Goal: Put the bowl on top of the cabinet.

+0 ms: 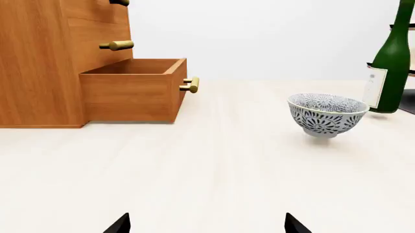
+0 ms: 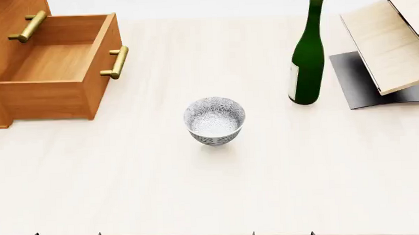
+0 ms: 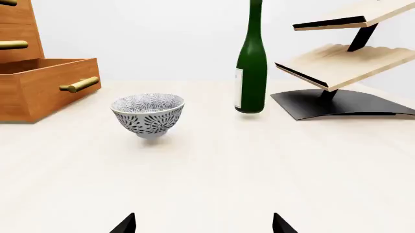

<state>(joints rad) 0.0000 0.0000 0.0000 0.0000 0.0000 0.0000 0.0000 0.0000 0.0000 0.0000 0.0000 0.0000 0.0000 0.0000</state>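
Standing upright on its small foot, the bowl [image 2: 215,120] sits near the middle of the pale, faintly grained wooden desk [image 2: 198,201], free of everything around it. It is round and deep, glazed white with a dense dark leaf pattern inside and out, and a paler band at the rim.

At the desk's far left stands the cabinet [image 2: 5,62], orange-brown wood with a smooth, flat-sided body. Its lowest drawer [image 2: 54,65] is pulled out, an open box with a bare wooden floor, and carries a cylindrical brass bar handle [image 2: 117,62] on its front. More such handles show on the shut drawers above.

Right of the bowl and further back, well apart from it, a tall dark green glass bottle [image 2: 306,56] stands upright, with a long slim neck, a gold cap and a pale label. Beyond it is a rack [image 3: 337,63] of slanted light-wood shelves with ribbed tops on a curved black base.

Only the dark pointed fingertips of each tool show at the near edge of the desk. The left tool [image 1: 207,225] has its two tips spread wide with nothing between them, and so does the right tool [image 3: 204,224]; both are well short of the bowl.
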